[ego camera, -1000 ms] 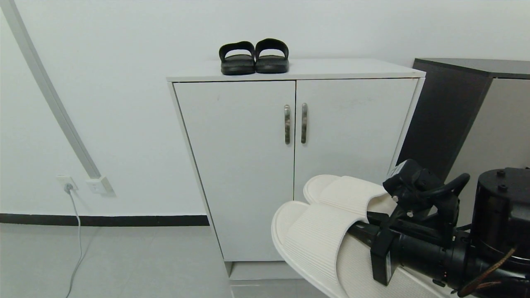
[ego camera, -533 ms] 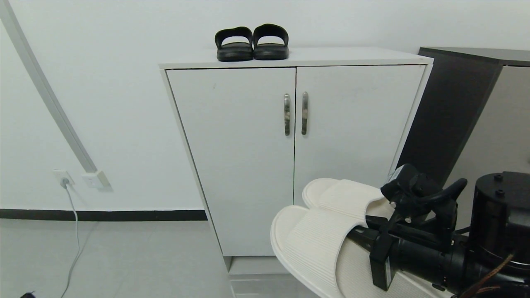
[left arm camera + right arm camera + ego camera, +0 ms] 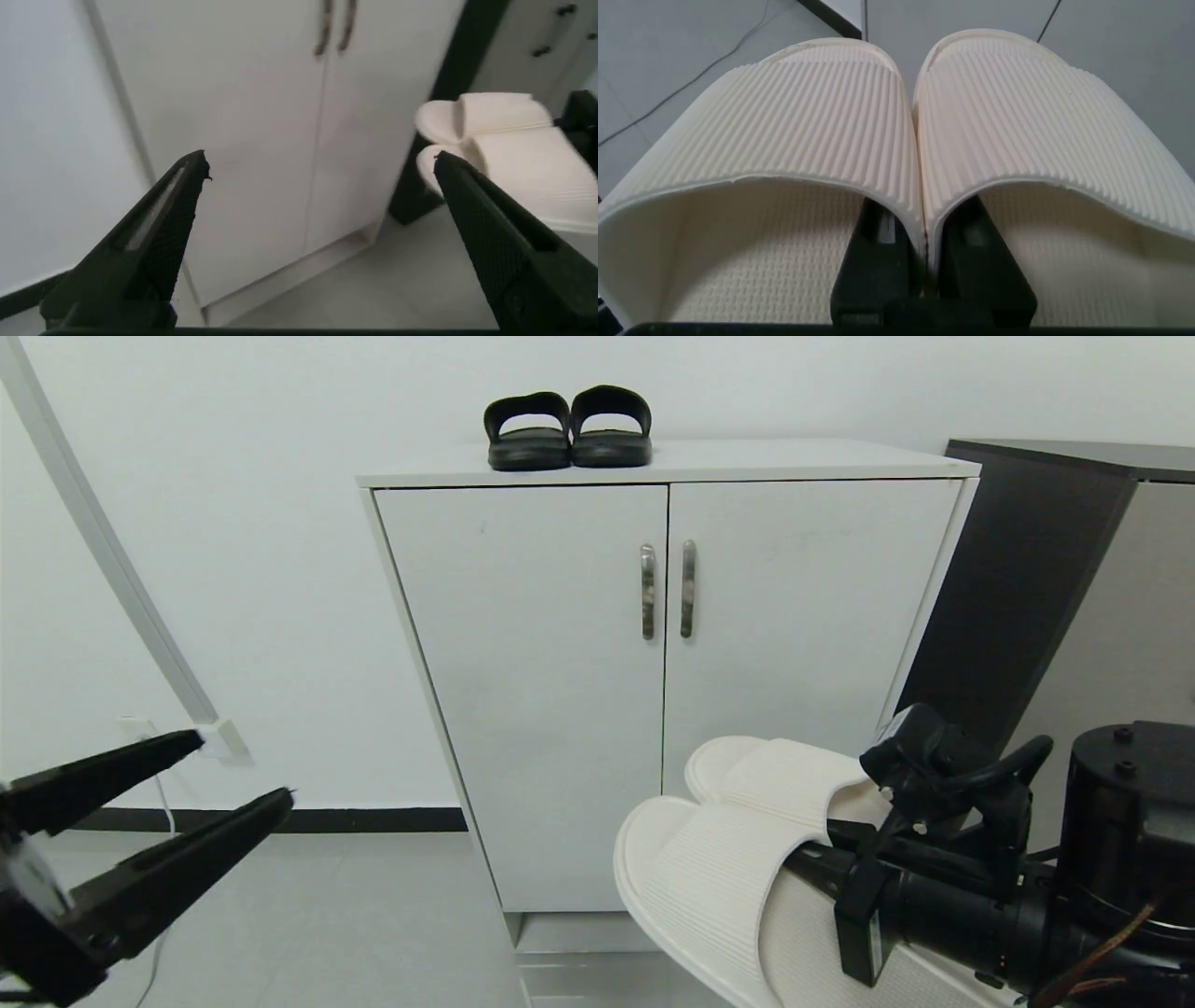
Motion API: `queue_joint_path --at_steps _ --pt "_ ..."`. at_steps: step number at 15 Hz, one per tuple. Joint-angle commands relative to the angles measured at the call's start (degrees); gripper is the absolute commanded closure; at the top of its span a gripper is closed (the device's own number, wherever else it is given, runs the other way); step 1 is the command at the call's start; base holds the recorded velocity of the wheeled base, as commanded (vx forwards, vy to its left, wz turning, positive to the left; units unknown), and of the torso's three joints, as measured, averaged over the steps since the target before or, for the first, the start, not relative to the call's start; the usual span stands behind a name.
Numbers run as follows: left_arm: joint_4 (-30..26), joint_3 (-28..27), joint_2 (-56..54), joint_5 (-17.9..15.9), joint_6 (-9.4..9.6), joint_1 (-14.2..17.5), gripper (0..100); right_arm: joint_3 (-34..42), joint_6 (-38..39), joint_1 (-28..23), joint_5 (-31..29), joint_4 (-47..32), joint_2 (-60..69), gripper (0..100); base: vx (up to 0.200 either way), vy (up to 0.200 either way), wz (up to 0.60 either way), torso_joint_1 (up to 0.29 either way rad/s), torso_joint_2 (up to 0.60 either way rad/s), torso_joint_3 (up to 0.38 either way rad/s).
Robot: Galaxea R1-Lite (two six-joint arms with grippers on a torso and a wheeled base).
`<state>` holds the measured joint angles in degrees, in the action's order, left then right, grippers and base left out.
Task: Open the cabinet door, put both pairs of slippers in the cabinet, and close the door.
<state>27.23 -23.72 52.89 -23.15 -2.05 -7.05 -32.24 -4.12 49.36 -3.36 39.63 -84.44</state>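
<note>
A white cabinet point(image 3: 803, 459) stands at the centre of the head view. Both its doors point(image 3: 532, 691) are shut, with two handles point(image 3: 647, 590) side by side at the seam. At 12 o'clock, the black slippers point(image 3: 568, 427) sit as a pair on the cabinet top. At 5 o'clock, low before the right door, the right gripper point(image 3: 922, 245) holds the white slippers point(image 3: 728, 859) side by side. One finger is inside each, clamped on their touching inner walls. At 8 o'clock the left gripper point(image 3: 246, 765) hangs with fingers spread wide, holding nothing, well apart from the cabinet.
</note>
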Motion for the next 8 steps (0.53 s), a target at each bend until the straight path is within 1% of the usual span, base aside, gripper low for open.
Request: queue_joint_path --at_steps 1,2,4,6,8 --pt "2.82 -5.9 11.35 -0.05 -0.5 -7.72 0 -0.01 -0.01 0.03 0.02 0.01 -0.37 100 0.0 0.0 0.0 0.0 0.0 0.0" --pt "2.82 -8.97 14.43 0.12 -0.59 -10.62 0 -0.01 -0.01 0.03 0.02 0.01 -0.81 100 0.0 0.0 0.0 0.0 0.0 0.0" --pt "2.91 -14.95 20.93 0.12 -0.59 -14.31 0 -0.01 -0.01 0.03 0.11 0.01 -0.99 100 0.0 0.0 0.0 0.0 0.0 0.0" --pt "3.18 -21.54 27.79 0.12 -0.41 -17.3 0 -0.01 -0.01 0.03 0.11 0.01 -0.99 100 0.0 0.0 0.0 0.0 0.0 0.0" --pt "6.43 -27.61 34.82 0.65 -0.59 -20.11 0 0.08 -0.01 0.03 0.02 0.01 -0.99 100 0.0 0.0 0.0 0.0 0.0 0.0"
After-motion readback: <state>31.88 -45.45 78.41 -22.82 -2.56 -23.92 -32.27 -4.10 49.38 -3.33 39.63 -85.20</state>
